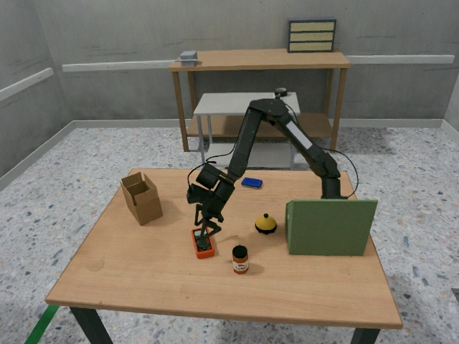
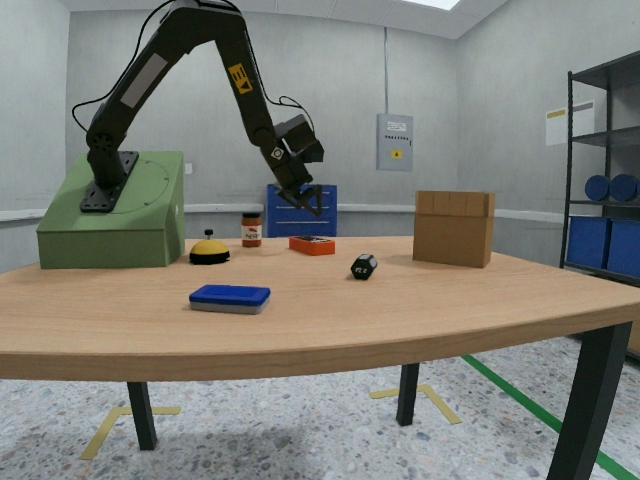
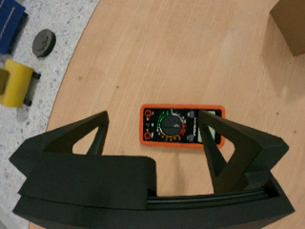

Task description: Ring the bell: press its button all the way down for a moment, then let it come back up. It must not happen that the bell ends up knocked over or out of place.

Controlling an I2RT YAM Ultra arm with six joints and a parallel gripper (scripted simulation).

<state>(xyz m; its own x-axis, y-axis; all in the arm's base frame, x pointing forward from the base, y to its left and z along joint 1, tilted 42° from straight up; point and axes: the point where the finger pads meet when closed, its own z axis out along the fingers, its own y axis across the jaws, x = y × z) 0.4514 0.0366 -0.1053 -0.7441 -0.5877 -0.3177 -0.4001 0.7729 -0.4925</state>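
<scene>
The bell (image 1: 265, 223) has a yellow dome on a black base with a black button on top. It stands on the table just left of the green arm base (image 1: 329, 226). It also shows in the exterior view (image 2: 208, 251). My gripper (image 1: 206, 228) is open and empty. It points down above an orange multimeter (image 1: 202, 243), well left of the bell. In the wrist view the open gripper (image 3: 154, 126) frames the multimeter (image 3: 181, 126). The bell is not in the wrist view.
A sauce jar (image 1: 239, 259) stands in front of the bell. An open cardboard box (image 1: 140, 197) is at the table's left. A blue sponge (image 1: 252, 182) lies at the back. A small black block (image 2: 363, 266) lies in the exterior view.
</scene>
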